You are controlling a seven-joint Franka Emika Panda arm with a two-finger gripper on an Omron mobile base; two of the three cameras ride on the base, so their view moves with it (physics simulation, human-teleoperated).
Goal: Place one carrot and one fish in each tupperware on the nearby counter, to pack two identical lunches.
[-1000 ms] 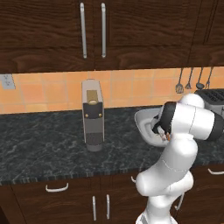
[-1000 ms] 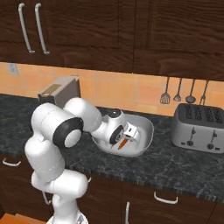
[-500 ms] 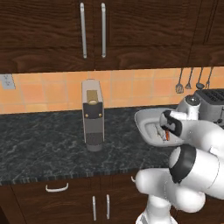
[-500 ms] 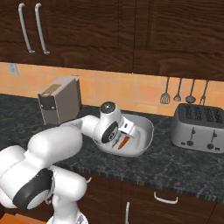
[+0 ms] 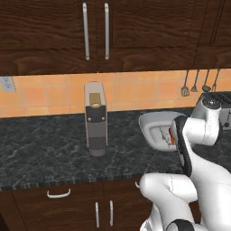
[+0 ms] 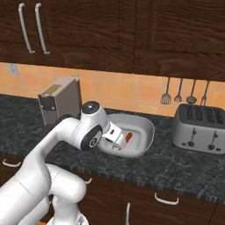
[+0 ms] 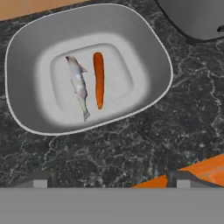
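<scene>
Dark fingertips of your end effector [image 7: 109,179] stand wide apart at the foot of the hand view, with nothing between them, above speckled stone just short of the tupperware [image 7: 26,57]. From the right base view you see the end effector [image 6: 115,136] poised over that tub's near rim.

Light grey and shallow, with a rounded rim, the tupperware holds two things lying side by side on its flat floor: a slim orange carrot [image 7: 99,78] and a silvery fish [image 7: 78,85], close together but not clearly touching.

Your table [image 5: 40,153] is black-grey speckled stone over dark brown wood drawers. A silver slotted toaster [image 6: 200,129] stands on it just beside the tub, and a tall grey appliance [image 5: 95,118] stands well apart on the other side. No writing can be read anywhere.
</scene>
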